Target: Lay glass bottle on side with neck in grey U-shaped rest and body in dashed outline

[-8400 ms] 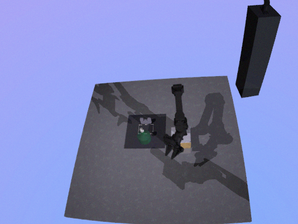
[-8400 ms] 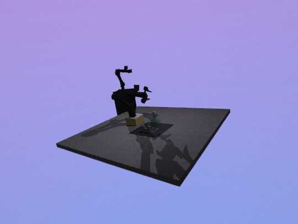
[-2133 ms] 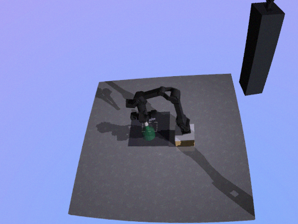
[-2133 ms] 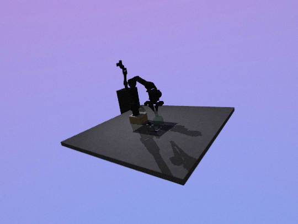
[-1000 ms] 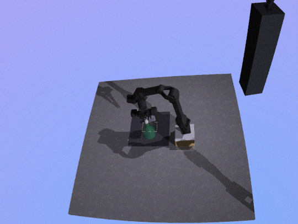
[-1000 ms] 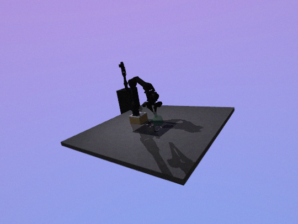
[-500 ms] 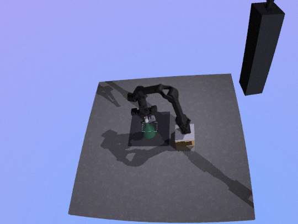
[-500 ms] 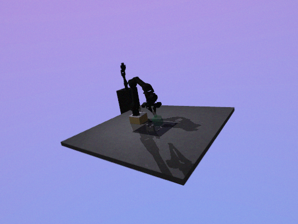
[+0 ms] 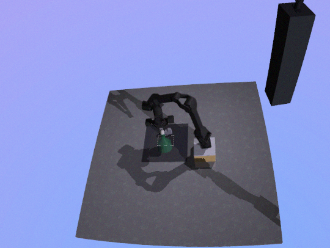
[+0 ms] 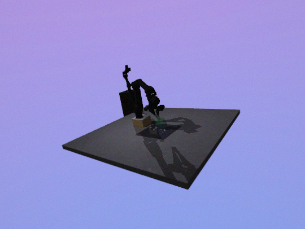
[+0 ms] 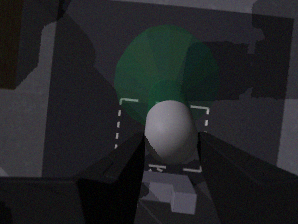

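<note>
Gripper (image 9: 162, 129) (image 10: 158, 114) (image 11: 170, 139) clamped on the pale neck end of the green bottle (image 9: 165, 145) (image 10: 161, 122) (image 11: 167, 60), fingers either side of it. Bottle is tilted, not flat: in the top view its neck points toward 12 o'clock, wide body toward 6, partly over the dashed outline (image 9: 173, 140) (image 11: 118, 125) and past its 6 o'clock edge. Can't tell if the base touches the mat (image 9: 180, 153) (image 10: 144, 133) (image 11: 67, 150). Grey rest (image 9: 167, 131) (image 10: 153, 131) (image 11: 184, 200) sits at 12 o'clock of the outline, neck not in it yet. Main risk: letting go now, neck unsupported, glass drops or rolls and breaks. Lowering off-line could knock neck or fingertips on the rest's uprights; a weak pinch could let the heavy body swing or slip; pressing down while the base drags could lever it out. Body probably needs shifting toward 12 as it tips. Arm (image 9: 195, 117) (image 10: 136, 98) arches from its block (image 9: 211, 153) (image 10: 138, 123) at 4 o'clock of the rest, elbow high, wrist bent down, gripper coming in from 12 o'clock at a slant.
</note>
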Available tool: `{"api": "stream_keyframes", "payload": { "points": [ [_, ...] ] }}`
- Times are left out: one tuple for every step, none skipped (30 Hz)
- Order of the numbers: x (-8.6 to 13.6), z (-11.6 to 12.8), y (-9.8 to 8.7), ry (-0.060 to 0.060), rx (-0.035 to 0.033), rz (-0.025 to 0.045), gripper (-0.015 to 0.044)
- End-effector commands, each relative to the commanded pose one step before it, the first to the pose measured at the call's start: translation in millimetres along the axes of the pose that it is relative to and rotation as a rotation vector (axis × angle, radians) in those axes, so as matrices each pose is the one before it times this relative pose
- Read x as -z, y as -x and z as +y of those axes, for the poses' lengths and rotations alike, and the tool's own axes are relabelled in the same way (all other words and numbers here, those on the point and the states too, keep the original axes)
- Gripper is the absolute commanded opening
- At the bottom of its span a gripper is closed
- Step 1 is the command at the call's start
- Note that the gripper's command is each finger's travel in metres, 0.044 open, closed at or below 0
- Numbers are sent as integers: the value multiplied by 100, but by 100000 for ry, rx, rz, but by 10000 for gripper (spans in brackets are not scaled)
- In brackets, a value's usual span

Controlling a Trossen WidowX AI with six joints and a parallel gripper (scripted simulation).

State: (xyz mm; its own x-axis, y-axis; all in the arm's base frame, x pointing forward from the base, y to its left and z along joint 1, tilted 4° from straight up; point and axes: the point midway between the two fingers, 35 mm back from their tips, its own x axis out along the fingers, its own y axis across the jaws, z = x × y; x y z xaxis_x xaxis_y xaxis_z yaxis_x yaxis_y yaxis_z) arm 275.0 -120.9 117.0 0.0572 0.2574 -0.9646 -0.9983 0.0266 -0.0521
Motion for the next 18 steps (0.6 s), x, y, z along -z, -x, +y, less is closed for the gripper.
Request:
{"api": "stream_keyframes", "payload": {
  "points": [
    [969,62,116,-265,-117,1058,121],
    [80,10,7,66,27,-237,121],
    [82,10,7,65,28,-234,121],
    [84,11,7,64,29,-230,121],
    [86,11,7,63,29,-227,121],
    [88,11,6,62,31,-224,121],
    [91,12,6,61,32,-220,121],
    [92,12,6,60,33,-216,121],
    [94,13,6,59,34,-212,121],
    [97,13,6,57,36,-208,121],
    [99,13,6,56,37,-203,121],
    [102,14,6,55,39,-199,121],
    [105,14,5,54,40,-194,121],
    [107,15,5,52,42,-190,121],
    [110,15,5,51,44,-185,121],
    [113,16,4,50,46,-180,121],
    [116,16,4,48,48,-174,121],
    [118,17,4,47,49,-169,121]
  ]
}}
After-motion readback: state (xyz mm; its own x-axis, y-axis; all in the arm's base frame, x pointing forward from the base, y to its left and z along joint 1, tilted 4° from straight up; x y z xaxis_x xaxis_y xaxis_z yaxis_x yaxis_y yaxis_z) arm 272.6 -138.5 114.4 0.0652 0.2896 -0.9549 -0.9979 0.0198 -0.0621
